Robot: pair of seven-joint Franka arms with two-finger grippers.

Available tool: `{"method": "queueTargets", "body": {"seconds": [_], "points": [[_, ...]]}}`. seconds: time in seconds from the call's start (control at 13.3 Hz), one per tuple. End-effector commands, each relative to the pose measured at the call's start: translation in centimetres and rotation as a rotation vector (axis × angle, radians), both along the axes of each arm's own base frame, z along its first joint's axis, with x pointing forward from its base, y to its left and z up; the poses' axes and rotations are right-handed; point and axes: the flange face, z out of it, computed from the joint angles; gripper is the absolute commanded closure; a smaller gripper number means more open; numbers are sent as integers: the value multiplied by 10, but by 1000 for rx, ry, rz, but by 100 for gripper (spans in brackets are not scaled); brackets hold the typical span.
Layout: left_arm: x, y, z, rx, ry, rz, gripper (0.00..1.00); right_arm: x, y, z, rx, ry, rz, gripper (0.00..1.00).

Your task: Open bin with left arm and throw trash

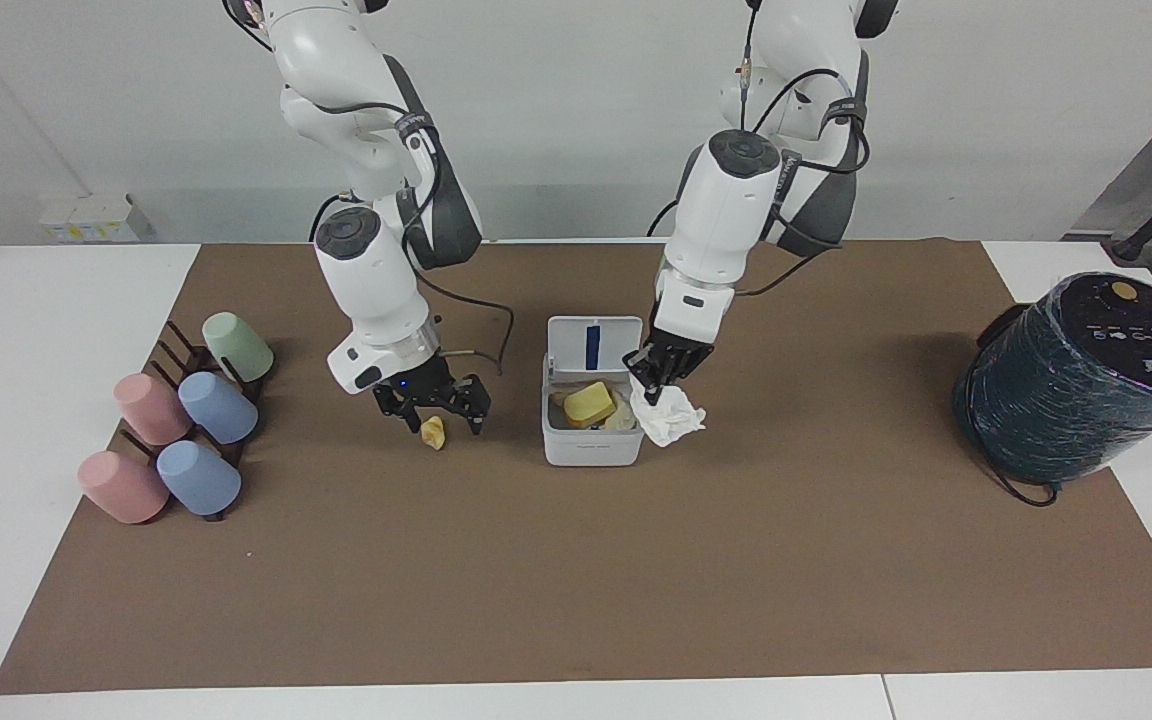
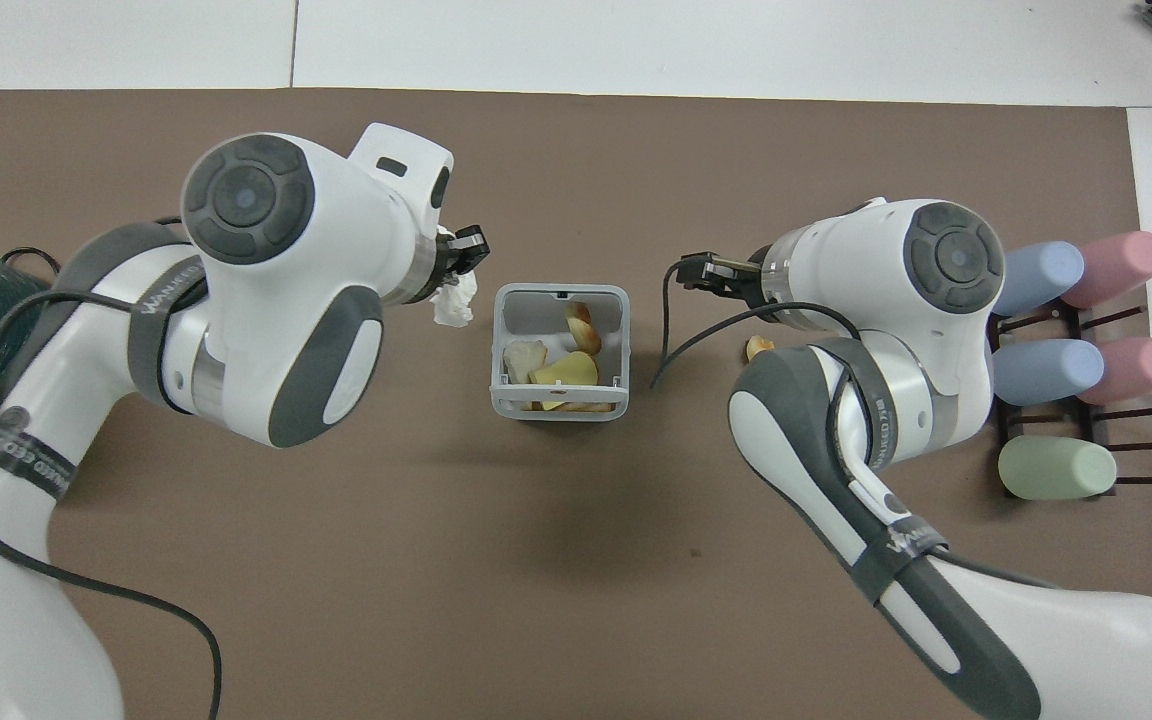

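White tissue (image 1: 671,416) hangs pinched in left pincer (image 1: 658,372) beside bin (image 1: 593,442); right pincer (image 1: 433,403) spread.

Right gripper (image 2: 711,272) mostly hidden overhead, small lump (image 2: 759,347) half covered — perhaps (wrist).

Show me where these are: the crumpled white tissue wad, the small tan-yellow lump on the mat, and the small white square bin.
crumpled white tissue wad (image 1: 672,417), facing view, its middle
small tan-yellow lump (image 1: 432,432), facing view, its middle
small white square bin (image 1: 591,450), facing view, its front wall
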Motion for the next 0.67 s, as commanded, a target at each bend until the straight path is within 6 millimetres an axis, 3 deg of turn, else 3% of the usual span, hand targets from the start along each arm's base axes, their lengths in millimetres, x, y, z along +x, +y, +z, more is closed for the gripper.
{"method": "queueTargets", "body": {"seconds": [0.0, 0.15, 0.22, 0.3, 0.38, 0.45, 0.6], "points": [[-33, -26, -22, -8, 51, -10, 100, -28, -12, -34, -38, -6, 73, 0], [-63, -35, -41, -2, 102, -29, 100, -43, -18, -59, -80, -28, 144, 27], [-71, -38, -47, -3, 122, -20, 100, -48, -20, -66, -88, -33, 150, 45], [-73, -40, -49, -9, 126, 2, 85, -51, -22, -70, -90, -38, 151, 75], [-70, -38, -47, -16, 118, 10, 57, -51, -22, -70, -89, -42, 150, 100], [-64, -36, -44, -22, 111, 18, 40, -50, -21, -69, -87, -45, 148, 100], [-49, -33, -30, -44, 94, 39, 29, -41, -18, -57, -78, -63, 121, 100]]}}
